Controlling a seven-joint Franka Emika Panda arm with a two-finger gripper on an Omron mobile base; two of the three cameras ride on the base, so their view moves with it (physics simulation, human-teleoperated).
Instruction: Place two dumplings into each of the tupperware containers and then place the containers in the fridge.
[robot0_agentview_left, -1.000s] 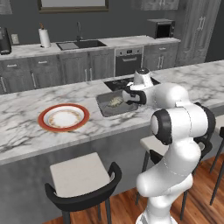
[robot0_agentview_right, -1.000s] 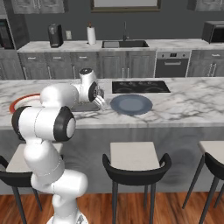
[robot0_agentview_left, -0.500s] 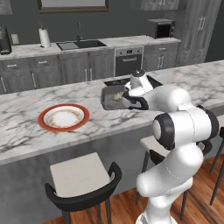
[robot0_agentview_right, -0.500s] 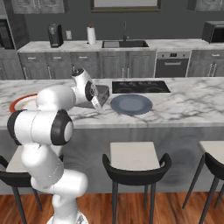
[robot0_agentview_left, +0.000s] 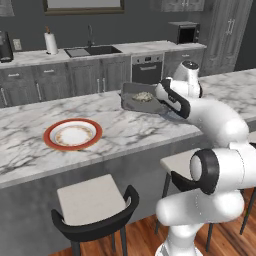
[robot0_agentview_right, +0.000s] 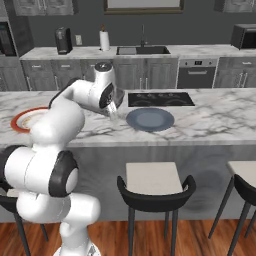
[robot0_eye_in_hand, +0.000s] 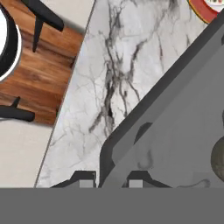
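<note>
Tool (robot0_eye_in_hand: 111, 179) clamps the rim of the tupperware container (robot0_eye_in_hand: 175, 127), lifted above counter (robot0_eye_in_hand: 92, 87).

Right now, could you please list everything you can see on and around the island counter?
tupperware container: one, grey, lifted above the island counter, its rim pinched by the gripper
dumplings: pale beige, inside the container; count unclear
red-rimmed plate: one, white centre, on the island
blue-grey plate: one, on the island near the cooktop
stools: black frames, pale seats, before the island
gripper: shut on the container's rim
</note>
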